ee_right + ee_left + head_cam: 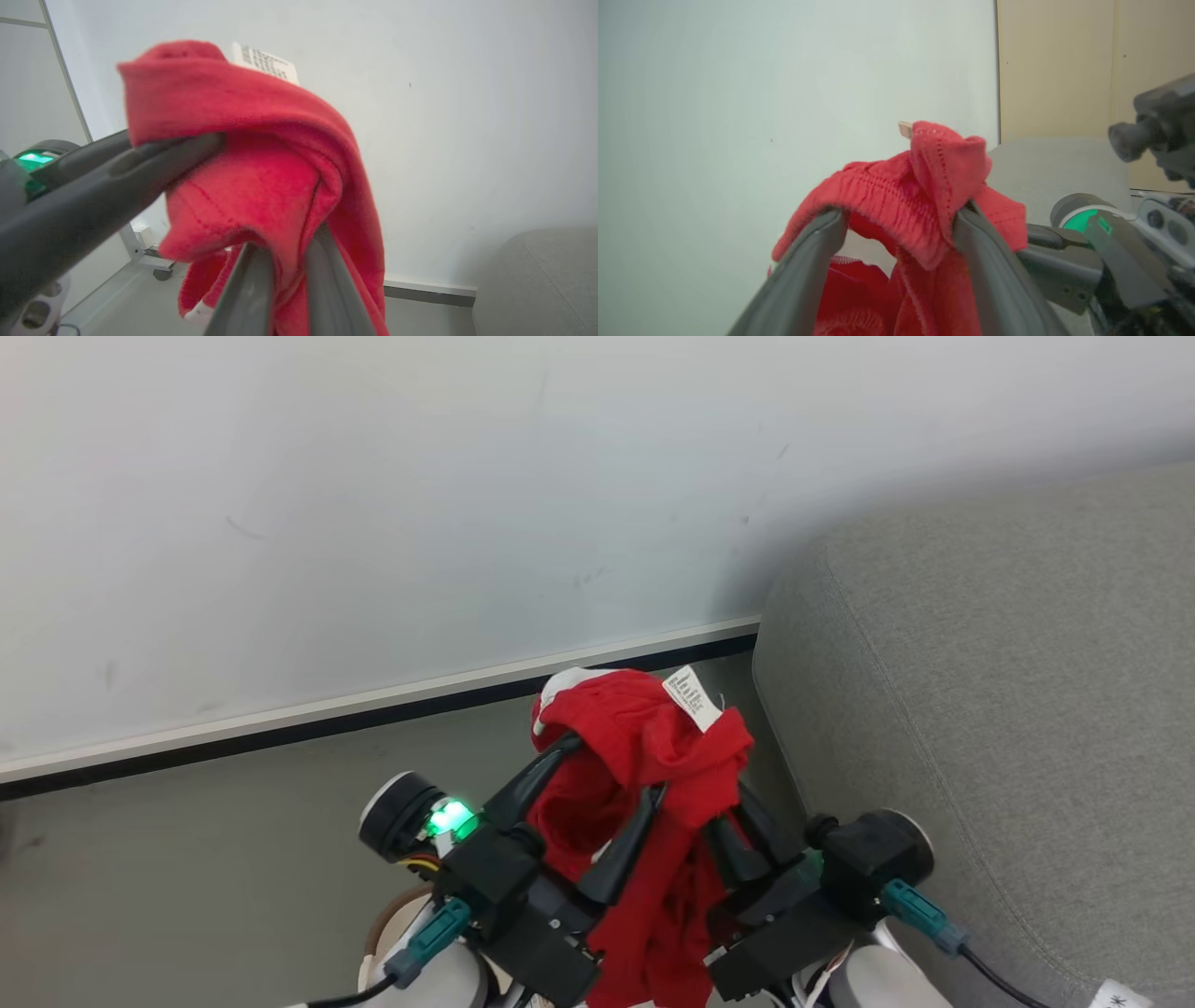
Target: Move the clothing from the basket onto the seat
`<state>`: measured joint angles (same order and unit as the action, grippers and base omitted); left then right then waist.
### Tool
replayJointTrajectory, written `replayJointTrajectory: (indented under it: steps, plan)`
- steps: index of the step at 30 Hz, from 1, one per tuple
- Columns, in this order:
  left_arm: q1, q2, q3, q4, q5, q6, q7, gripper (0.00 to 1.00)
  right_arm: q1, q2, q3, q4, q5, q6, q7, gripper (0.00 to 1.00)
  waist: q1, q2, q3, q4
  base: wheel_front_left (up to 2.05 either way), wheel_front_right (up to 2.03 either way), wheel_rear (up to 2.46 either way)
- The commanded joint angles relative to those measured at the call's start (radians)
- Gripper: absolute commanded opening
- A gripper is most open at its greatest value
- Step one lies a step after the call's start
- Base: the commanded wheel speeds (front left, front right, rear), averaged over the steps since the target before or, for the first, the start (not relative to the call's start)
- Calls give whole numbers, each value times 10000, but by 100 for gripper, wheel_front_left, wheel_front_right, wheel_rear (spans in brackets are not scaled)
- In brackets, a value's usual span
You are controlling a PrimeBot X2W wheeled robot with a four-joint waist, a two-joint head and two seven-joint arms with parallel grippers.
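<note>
The red clothing (644,747) hangs in the air over the grey floor, draped across both grippers, its white tag (692,697) on top. My left gripper (611,767) is open, and its spread fingers (810,252) carry the fabric (896,196) hooked over their tips. My right gripper (730,807) is shut on the clothing (261,186), with the fold pinched between its fingers (250,284). The grey seat (990,709) lies just to the right, a little beyond the garment. A sliver of the basket's cream rim with a brown band (381,919) shows under my left arm.
A white wall (373,523) with a dark baseboard (373,714) stands straight ahead, close behind the garment. Grey floor (187,859) lies to the left. A wheeled white stand foot (154,263) sits by the wall, and a beige panel (1055,70) rises behind the seat.
</note>
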<state>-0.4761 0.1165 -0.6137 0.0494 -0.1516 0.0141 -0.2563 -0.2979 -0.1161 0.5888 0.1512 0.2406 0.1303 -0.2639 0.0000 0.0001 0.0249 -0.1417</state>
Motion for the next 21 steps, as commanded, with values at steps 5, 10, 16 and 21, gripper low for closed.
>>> replayJointTrajectory:
  steps: [5, 10, 16, 21]
  plan:
    - [440, 265, 188, -147, -259, 166, -52, 100, 230, -18, -525, -141, -132, 8, -19, 0, 0, -1, 2, -7, 0, 0, 0]
    - [779, 389, 216, -222, -272, 312, -58, 100, 424, -81, -1077, -342, -213, 8, -19, 0, 0, -1, -24, -4, 0, 0, 0]
    - [1018, 526, 139, -287, -270, 382, -23, 100, 656, -183, -1616, -675, -353, 8, -19, 0, 0, -1, 7, -174, 0, 0, 0]
    - [971, 617, 99, -416, -252, 361, 71, 100, 609, -261, -1715, -1085, -511, 8, -21, 0, 0, -1, 230, -682, 0, 0, 0]
